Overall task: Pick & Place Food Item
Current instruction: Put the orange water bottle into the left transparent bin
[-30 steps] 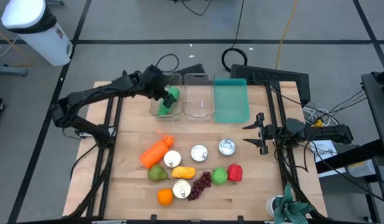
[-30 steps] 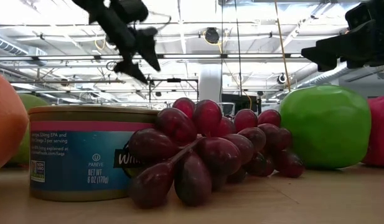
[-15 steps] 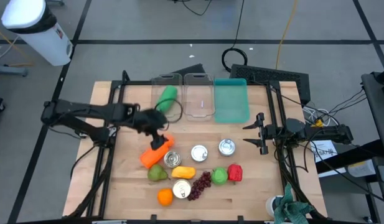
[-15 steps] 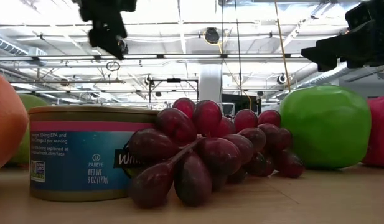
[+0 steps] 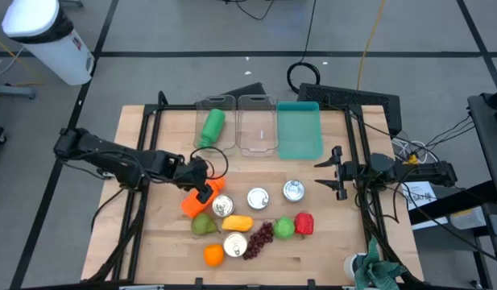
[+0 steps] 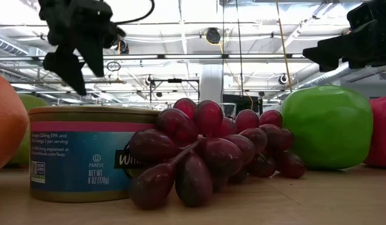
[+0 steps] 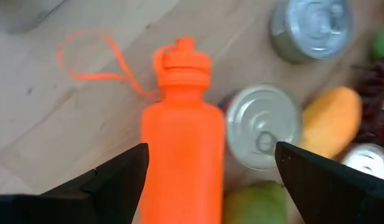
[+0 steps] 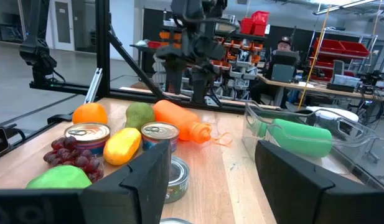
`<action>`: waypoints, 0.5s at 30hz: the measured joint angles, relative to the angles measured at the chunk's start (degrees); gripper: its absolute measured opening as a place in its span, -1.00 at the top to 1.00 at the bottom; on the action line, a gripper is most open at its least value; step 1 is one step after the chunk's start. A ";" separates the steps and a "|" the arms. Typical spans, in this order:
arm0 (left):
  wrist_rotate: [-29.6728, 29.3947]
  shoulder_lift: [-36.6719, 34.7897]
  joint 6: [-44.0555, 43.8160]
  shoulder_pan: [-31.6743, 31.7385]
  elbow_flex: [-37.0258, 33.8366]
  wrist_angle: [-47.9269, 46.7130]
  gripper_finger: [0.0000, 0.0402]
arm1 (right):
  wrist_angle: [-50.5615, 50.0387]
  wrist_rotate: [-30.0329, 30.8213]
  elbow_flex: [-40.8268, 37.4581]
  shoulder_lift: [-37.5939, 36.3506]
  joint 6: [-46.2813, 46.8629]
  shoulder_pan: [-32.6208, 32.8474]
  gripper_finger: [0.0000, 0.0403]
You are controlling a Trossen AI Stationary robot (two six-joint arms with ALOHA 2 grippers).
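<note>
Two black jointed arms, each with black two-fingered pincer

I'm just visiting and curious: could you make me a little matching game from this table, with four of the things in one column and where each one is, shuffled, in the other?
Things:
1. green bottle
2. orange bottle
3. grapes
4. teal tray

Places:
A. lying on the wood right under the left gripper
B. at the table's far edge, on the right of the two clear bins
C. lying inside the left clear bin
D. between a tin can and the green apple

Pairs: 1-C, 2-A, 3-D, 4-B
</note>
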 joint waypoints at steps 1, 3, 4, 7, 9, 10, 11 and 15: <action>0.09 0.16 -0.18 0.05 -0.48 0.03 -0.80 | -0.01 -0.01 0.00 0.00 0.00 0.00 -0.09; 0.20 0.53 -0.20 0.09 -1.49 -0.01 -0.80 | 0.00 -0.01 0.00 0.00 0.00 0.01 -0.09; 0.25 0.95 -0.24 0.08 -1.87 -0.05 -0.81 | 0.00 -0.01 0.01 0.00 0.01 -0.01 -0.09; 0.97 2.85 -1.17 -0.10 -2.94 -0.01 -0.81 | 0.00 0.01 0.01 0.00 0.01 -0.01 -0.09; 1.86 4.36 -1.63 -0.42 -3.27 -0.13 -0.81 | -0.02 0.00 -0.01 0.01 0.00 -0.01 -0.09; 2.15 5.16 -1.63 -0.51 -3.34 0.08 -0.81 | -0.01 0.00 0.00 0.00 0.00 0.01 -0.09; 2.35 6.03 -1.61 -0.55 -3.35 0.42 -0.81 | 0.00 -0.01 0.00 0.00 0.00 0.00 -0.09; 2.30 9.45 -0.85 -0.84 -3.35 1.19 -0.81 | 0.00 -0.01 -0.01 0.02 0.00 -0.01 -0.09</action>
